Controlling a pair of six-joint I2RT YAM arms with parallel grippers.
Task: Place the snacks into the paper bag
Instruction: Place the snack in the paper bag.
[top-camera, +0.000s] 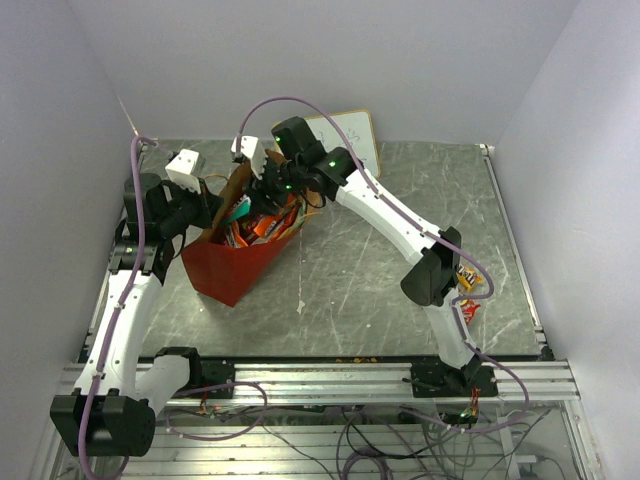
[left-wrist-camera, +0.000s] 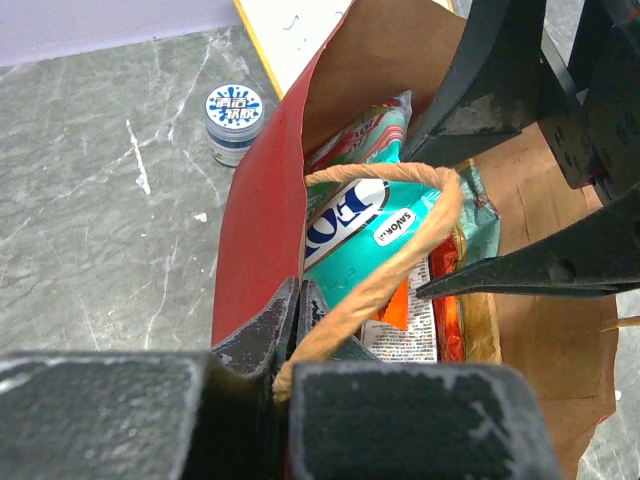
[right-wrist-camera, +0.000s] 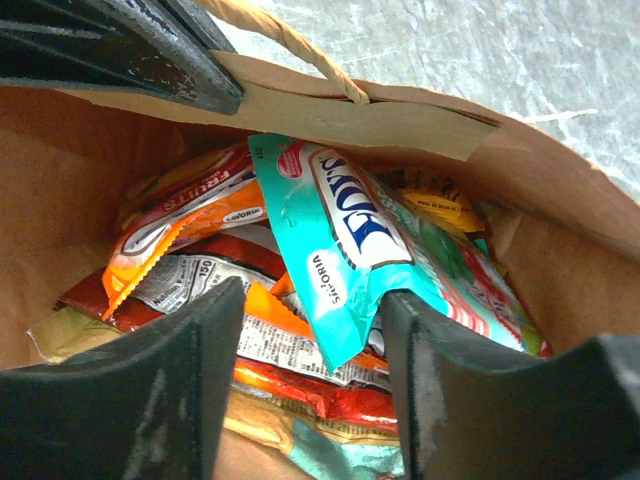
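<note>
The paper bag (top-camera: 235, 268), red outside and brown inside, stands open at the table's left. Several snacks (top-camera: 262, 228) lie piled inside it. A teal packet (right-wrist-camera: 340, 250) lies on top, over orange (right-wrist-camera: 170, 235) and red (right-wrist-camera: 320, 385) ones. My left gripper (left-wrist-camera: 298, 300) is shut on the bag's red wall (left-wrist-camera: 265, 230), right beside the twisted handle (left-wrist-camera: 400, 260). My right gripper (right-wrist-camera: 312, 310) is open inside the bag's mouth. The teal packet's lower corner hangs loose between its fingers and rests against the right one.
A small jar with a blue and white lid (left-wrist-camera: 233, 120) stands on the table just outside the bag. A white board with a yellow edge (top-camera: 345, 135) leans behind it. Two small packets (top-camera: 467, 295) lie by the right arm. Walls close in on three sides.
</note>
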